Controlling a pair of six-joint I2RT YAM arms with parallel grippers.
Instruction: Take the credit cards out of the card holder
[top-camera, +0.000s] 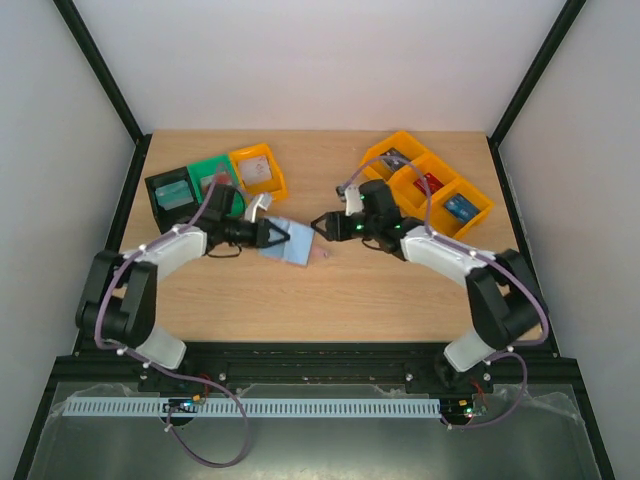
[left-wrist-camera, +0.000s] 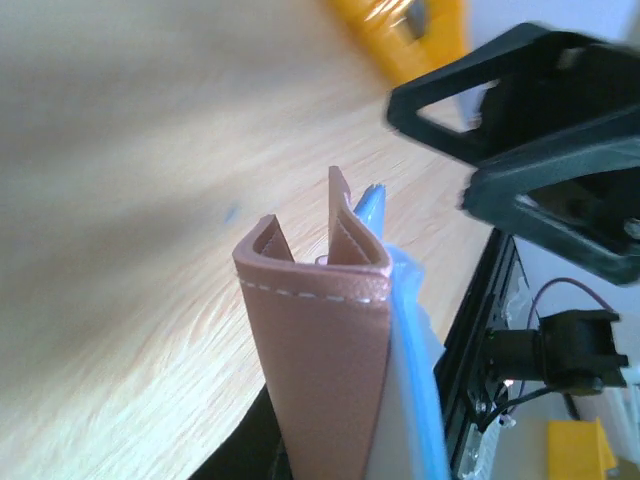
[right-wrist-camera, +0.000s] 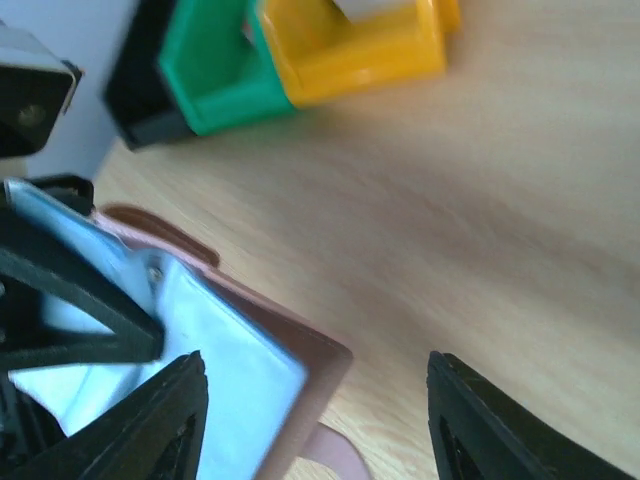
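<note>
Clamping the card holder by one light blue panel, the left gripper grips it tight near the table's middle; the right gripper hovers just beside its other edge, fingers apart, holding nothing.

Setting: robotics lab test cell. Evidence: left arm and right arm bolted to a black rail at the edge of a wooden counter; white enclosure walls; black frame struts; plastic sorting bins; loose cabling.
</note>
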